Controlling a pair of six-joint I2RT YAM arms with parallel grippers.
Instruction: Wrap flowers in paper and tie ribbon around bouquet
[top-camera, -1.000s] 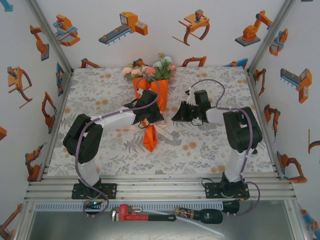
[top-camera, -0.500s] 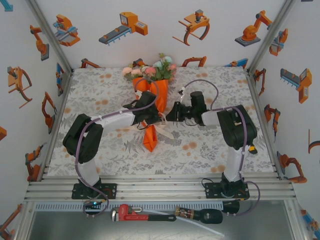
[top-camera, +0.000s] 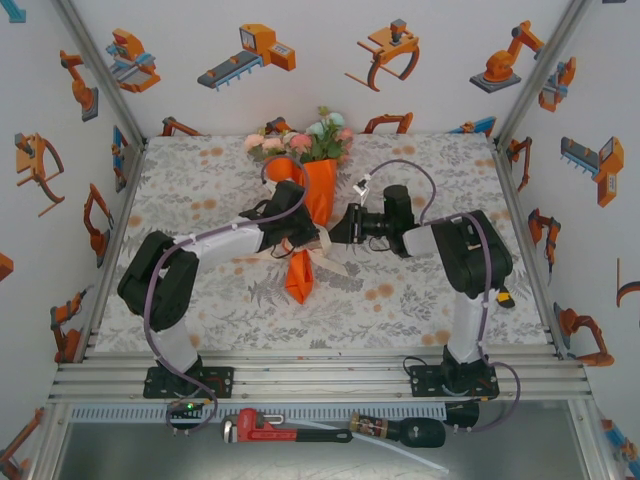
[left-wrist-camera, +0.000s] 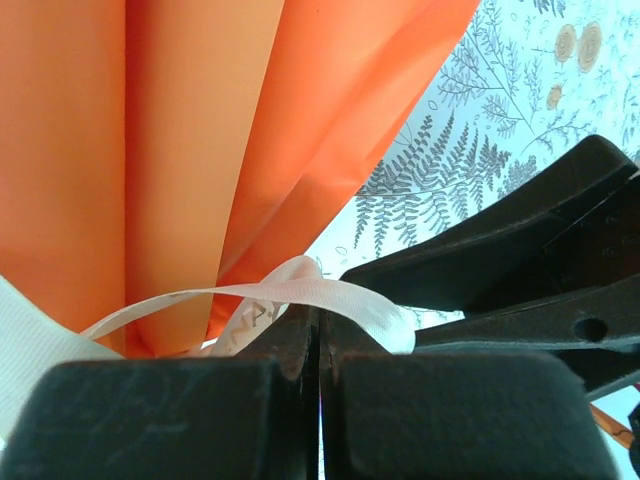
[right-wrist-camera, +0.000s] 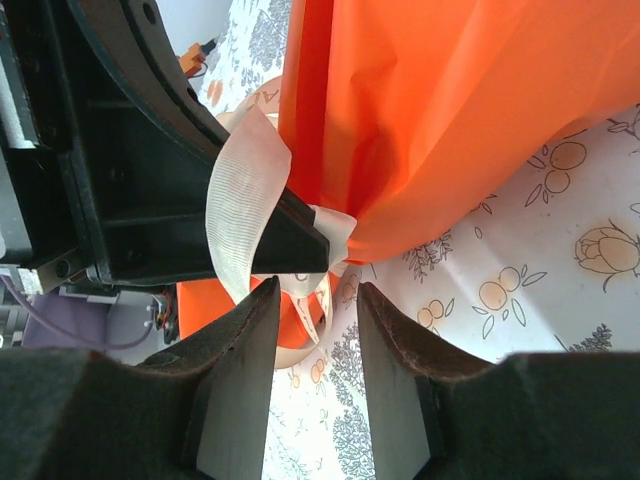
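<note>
Bouquet (top-camera: 312, 195): lies on the table (top-camera: 420, 300) about midway between its left and right edges, with the flowers (top-camera: 300, 140) toward the far edge and the pointed tip toward the near edge.
Paper (right-wrist-camera: 450, 120): bright orange, already rolled into a cone around the stems, so the wrapping looks done.
Ribbon (right-wrist-camera: 245, 190): a cream gauzy strip at the cone's narrow waist, with one loop lying over a fingertip of the left gripper.
Left gripper (left-wrist-camera: 318, 318): clamped tight on the ribbon, reaching over the cone's waist to its right side. It is probably pinching there to keep the strip taut and stop the loop from slackening.
Right gripper (right-wrist-camera: 315, 325): sits on the cone's right side with its jaws partway apart and nothing clamped. Its fingers flank a hanging ribbon tail just beside the left fingertip.
Step in hand: apparently tying, with one end anchored while the other gripper lines up on the free end.
Risk: the soft strip could slide off the fingertip.
</note>
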